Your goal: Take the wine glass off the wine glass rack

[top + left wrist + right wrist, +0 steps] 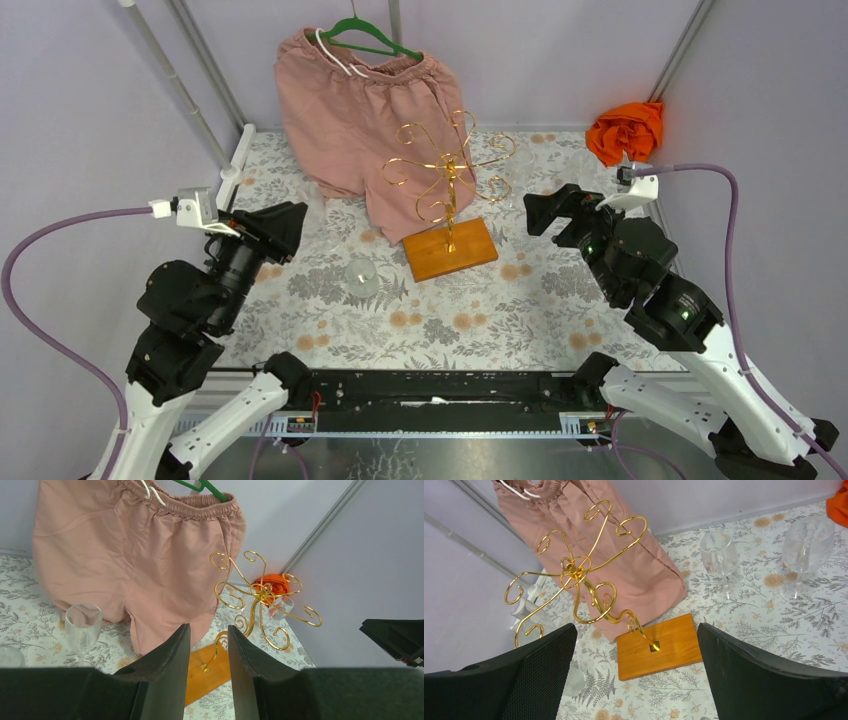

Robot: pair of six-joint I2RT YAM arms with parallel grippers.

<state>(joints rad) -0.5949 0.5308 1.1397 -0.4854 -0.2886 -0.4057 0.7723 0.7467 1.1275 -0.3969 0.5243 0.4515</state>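
Left gripper (208,627), fingers slightly parted, and right gripper (636,626), jaws wide apart, both hold nothing. The thin gold wire wine glass rack (450,250), on its orange-brown wooden base, shows bare arms. The clear stemmed wine glass (83,626) stands upright on the floral tablecloth (520,310), left of the base, so removal appears complete. A second clear glass (721,555) and a third clear glass (806,545) stand to the right. All look empty.

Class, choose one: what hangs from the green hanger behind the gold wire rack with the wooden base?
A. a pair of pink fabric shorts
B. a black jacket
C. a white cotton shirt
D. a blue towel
A: the pair of pink fabric shorts, gathered at an elastic waistband, hangs from the green hanger at the back wall, behind the gold wire rack on its orange-brown wooden base.
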